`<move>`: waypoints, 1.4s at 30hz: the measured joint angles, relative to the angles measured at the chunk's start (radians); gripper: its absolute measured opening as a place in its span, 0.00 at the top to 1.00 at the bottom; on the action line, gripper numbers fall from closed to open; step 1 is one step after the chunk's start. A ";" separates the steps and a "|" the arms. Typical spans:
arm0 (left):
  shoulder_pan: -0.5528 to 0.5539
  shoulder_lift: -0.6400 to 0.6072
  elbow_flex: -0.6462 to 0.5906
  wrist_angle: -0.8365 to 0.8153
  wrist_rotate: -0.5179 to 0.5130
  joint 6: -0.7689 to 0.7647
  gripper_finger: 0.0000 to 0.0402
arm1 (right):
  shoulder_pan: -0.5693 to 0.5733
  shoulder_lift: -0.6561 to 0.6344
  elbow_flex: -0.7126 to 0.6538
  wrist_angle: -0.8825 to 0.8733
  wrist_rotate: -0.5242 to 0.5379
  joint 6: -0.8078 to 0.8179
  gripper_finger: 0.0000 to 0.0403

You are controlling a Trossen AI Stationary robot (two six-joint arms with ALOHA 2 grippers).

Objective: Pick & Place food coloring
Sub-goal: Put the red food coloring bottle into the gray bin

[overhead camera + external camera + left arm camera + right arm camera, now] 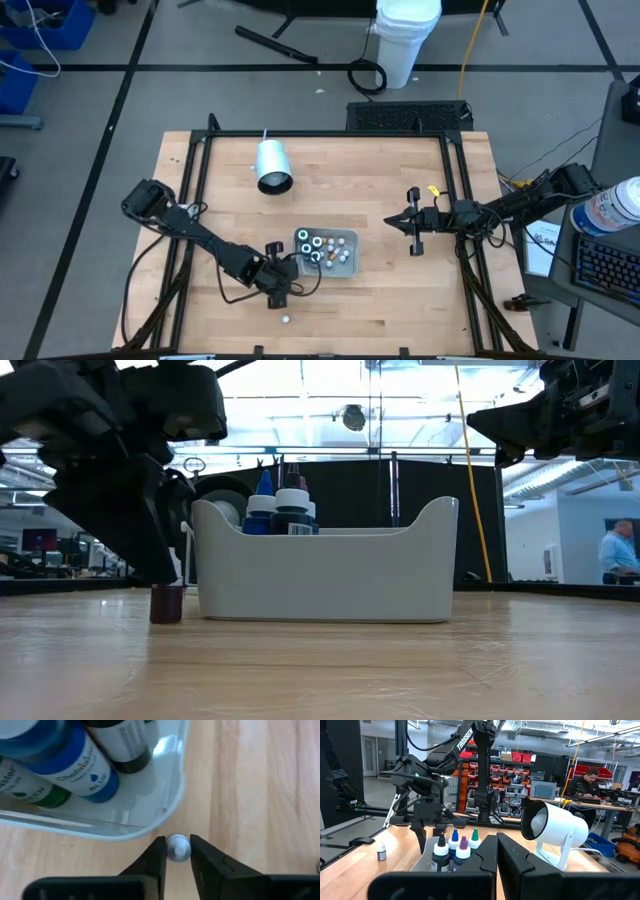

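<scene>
A grey tray (347, 240) in the middle of the table holds several food coloring bottles (318, 248), which stand upright (285, 510). Just outside the tray's near left corner, one small dark food coloring bottle (167, 603) stands on the table. My left gripper (177, 849) is closed on its white cap. Another small bottle (286, 320) stands alone near the table's front edge. My right gripper (412, 222) hovers shut toward the table's right, touching nothing. My left gripper pinches the small bottle's round white cap (177, 845) between its two fingertips (157, 854). The fingers slant down onto it from the table's left. The bottle stands upright with its base (167, 618) on the table, close beside the tray's corner (165, 815).
A big white lamp stands upright at the table's far left. A black frame (330, 135) runs along the table's edges. Bare wood lies between the tray and my right gripper.
</scene>
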 joint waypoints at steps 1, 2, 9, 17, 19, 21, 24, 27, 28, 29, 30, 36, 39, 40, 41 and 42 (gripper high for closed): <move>-0.004 0.000 0.000 0.000 0.001 0.004 0.83 | 0.000 0.000 0.000 0.000 0.000 0.000 1.00; -0.009 -0.001 0.000 0.000 0.001 0.008 0.84 | 0.000 0.000 0.000 0.000 0.000 0.000 1.00; -0.056 -0.065 0.000 -0.070 0.001 0.034 0.81 | 0.000 0.000 0.000 -0.001 0.000 0.000 1.00; -0.127 -0.259 0.000 -0.224 -0.143 0.086 0.84 | 0.000 0.000 0.000 -0.003 0.000 0.000 1.00; -0.141 -0.314 0.000 -0.226 -0.177 0.141 0.84 | 0.000 0.000 0.000 -0.003 0.000 0.000 1.00; -0.148 -0.365 0.000 -0.221 -0.183 0.198 0.84 | 0.000 0.000 0.000 -0.003 0.000 0.001 1.00; -0.147 -0.426 0.000 -0.222 -0.193 0.261 0.82 | 0.000 0.000 0.000 -0.003 0.000 0.003 1.00; -0.133 -0.465 0.000 -0.239 -0.214 0.291 0.82 | 0.000 0.000 0.000 -0.003 0.000 0.003 1.00; -0.125 -0.474 0.000 -0.252 -0.218 0.291 0.82 | 0.000 0.000 0.000 -0.003 0.000 0.003 1.00; -0.116 -0.480 0.000 -0.268 -0.221 0.289 0.82 | 0.000 0.000 0.000 -0.003 0.000 0.003 1.00; -0.106 -0.485 0.000 -0.284 -0.221 0.286 0.82 | 0.000 0.000 0.000 -0.003 0.000 0.003 1.00; -0.048 -0.487 -0.002 -0.228 -0.218 0.292 0.81 | 0.000 0.000 0.000 -0.003 0.000 0.003 1.00; -0.010 -0.487 -0.002 -0.115 -0.197 0.306 0.81 | 0.000 0.000 0.000 -0.003 0.000 0.003 1.00; 0.004 -0.486 -0.002 -0.083 -0.190 0.303 0.81 | 0.000 0.000 0.000 -0.003 0.000 0.003 1.00; 0.022 -0.484 0.000 -0.058 -0.174 0.294 0.81 | 0.000 0.000 0.000 -0.003 0.000 0.003 1.00; 0.039 -0.478 0.007 -0.053 -0.150 0.285 0.81 | 0.000 0.000 0.000 -0.002 0.000 0.003 1.00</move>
